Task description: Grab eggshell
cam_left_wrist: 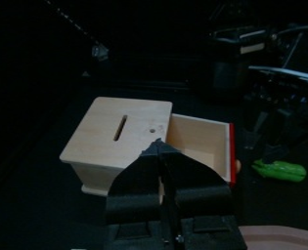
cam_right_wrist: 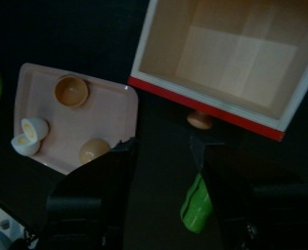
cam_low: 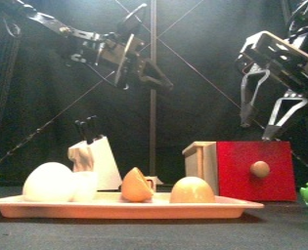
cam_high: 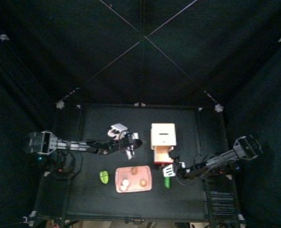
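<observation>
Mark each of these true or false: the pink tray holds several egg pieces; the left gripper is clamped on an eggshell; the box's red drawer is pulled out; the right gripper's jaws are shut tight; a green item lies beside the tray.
1. True. The pink tray holds egg pieces, including a white eggshell.
2. False. The left gripper hangs shut above the tan box, holding nothing.
3. True. The red drawer stands open.
4. False. The right gripper is open.
5. True. A green item lies on the table beside the tray.
</observation>
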{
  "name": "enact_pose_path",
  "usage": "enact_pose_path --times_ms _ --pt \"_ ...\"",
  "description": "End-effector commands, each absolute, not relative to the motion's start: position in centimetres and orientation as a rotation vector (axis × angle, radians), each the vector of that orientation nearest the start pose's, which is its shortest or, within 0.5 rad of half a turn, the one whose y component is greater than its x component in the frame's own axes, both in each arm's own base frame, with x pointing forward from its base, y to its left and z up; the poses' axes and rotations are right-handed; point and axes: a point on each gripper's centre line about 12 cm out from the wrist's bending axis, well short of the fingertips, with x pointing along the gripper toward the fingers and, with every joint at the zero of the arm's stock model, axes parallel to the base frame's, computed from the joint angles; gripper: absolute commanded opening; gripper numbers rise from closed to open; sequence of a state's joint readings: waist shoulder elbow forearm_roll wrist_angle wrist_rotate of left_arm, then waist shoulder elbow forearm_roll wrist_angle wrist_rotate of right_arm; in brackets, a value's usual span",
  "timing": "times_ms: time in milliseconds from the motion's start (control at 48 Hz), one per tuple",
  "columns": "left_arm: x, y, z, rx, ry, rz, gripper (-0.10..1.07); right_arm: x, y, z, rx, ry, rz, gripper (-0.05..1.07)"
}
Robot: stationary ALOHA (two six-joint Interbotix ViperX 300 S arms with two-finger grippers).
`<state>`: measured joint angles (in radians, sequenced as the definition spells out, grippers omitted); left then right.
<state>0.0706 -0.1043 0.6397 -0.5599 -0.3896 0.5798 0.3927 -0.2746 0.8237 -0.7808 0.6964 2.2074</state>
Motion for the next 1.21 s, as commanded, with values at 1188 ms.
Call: enact_pose_path --times_ms 1188 --pt "27.1 1.8 27.9 0.082 0.059 0.188 0.48 41.7 5.7 15.7 0.805 0.646 -0.343 0.82"
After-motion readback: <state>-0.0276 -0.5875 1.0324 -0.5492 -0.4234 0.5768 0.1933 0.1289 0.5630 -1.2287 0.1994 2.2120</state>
